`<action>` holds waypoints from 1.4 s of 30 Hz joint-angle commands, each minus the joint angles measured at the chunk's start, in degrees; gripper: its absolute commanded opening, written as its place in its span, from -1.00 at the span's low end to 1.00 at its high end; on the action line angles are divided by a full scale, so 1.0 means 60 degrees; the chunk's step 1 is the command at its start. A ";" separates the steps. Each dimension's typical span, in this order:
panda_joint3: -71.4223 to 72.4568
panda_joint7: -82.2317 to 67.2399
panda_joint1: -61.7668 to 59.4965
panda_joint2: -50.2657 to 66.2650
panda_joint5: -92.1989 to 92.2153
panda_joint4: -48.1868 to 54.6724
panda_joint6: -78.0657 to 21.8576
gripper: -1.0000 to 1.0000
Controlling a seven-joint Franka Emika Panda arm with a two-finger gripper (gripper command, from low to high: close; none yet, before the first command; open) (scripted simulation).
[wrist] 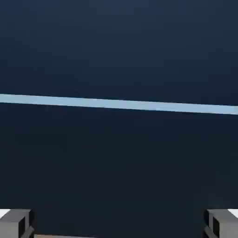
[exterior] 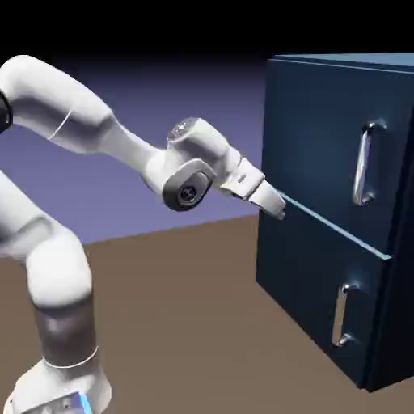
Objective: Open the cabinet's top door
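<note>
Two stacked doors on the navy cabinet (exterior: 368, 63), top door (exterior: 319, 137) above, lower door (exterior: 311, 283) below. Landmark = cabinet. Cabinet stands at the exterior view's right, on the brown surface (exterior: 178, 315), its right part cut off by the frame. Top door: flat dark-blue panel, the taller one, looks closed. Its long silver bar handle (exterior: 363, 163) is upright, near the door edge farther from the arm. Lower door also looks closed; shorter silver handle (exterior: 341, 314), roughly upright, below the top one. Pale blue strip (exterior: 335, 225) runs between the doors; in the hand view it crosses the full width, tilted slightly down toward that view's right. Dark blue above it, darker below.

White arm (exterior: 65, 101) is to the exterior view's left of the cabinet, bent, reaching over toward it. Gripper (exterior: 279, 212) is at the cabinet's near-arm side, around the level of the strip, pointing at it and angled downward. Gripper overlaps the cabinet front in the exterior view; touching or just short of it, can't tell. It is well apart from both handles. Hand state: open wide, grey fingertips (wrist: 18, 224) far apart at the hand view's bottom corners, nothing held between them. Neither handle shows in the hand view. Backdrop (exterior: 178, 105) behind cabinet: blue-violet, black at top.
</note>
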 commanded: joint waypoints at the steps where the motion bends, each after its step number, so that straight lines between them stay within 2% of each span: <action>1: -0.0206 0.0232 0.0174 -0.0121 -0.0416 0.0085 -0.0023 1.00; 42: -0.8640 0.9734 0.7314 -0.5065 -1.7446 0.3562 -0.0948 1.00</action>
